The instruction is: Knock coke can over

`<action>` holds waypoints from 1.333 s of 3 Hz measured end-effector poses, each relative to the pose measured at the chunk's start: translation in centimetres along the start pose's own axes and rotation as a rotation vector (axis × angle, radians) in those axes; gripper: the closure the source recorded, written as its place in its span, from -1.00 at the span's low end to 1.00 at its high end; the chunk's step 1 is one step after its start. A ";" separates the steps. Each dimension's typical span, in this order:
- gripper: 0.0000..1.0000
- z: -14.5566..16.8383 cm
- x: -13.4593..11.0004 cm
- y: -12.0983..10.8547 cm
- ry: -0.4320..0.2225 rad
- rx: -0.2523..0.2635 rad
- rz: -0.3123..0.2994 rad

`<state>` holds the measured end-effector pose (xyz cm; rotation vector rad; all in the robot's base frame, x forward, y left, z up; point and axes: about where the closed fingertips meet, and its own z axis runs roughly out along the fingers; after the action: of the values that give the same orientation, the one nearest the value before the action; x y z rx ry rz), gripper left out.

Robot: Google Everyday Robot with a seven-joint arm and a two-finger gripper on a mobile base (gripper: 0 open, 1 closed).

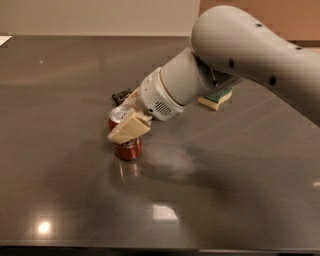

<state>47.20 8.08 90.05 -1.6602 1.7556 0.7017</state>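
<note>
Plain indoor workspace, perhaps an office kitchen or robot test room: broad dark glossy counter [70, 200] mirroring ceiling lights, bare pale wall [100, 15] behind, sponge [216, 98] lying there, robot gripper [125, 127] at a coke can [129, 150] mid-counter.

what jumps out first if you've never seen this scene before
The big pale grey arm sweeping in from the upper right dominates the view. Its gripper sits low at centre-left, right up against the red coke can standing on the dark glossy table. Behind them lie a green-and-yellow sponge, partly under the arm, and a small black wrapper beyond the can.
</note>
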 end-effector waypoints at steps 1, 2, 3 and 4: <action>0.77 -1.9 0.4 -0.2 0.056 0.023 -0.013; 1.00 -5.1 1.1 -0.5 0.173 0.069 -0.032; 1.00 -7.4 2.6 -0.4 0.324 0.095 -0.051; 1.00 -8.5 4.6 -0.4 0.460 0.085 -0.065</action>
<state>46.90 -1.26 92.35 -1.9166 1.9937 0.2174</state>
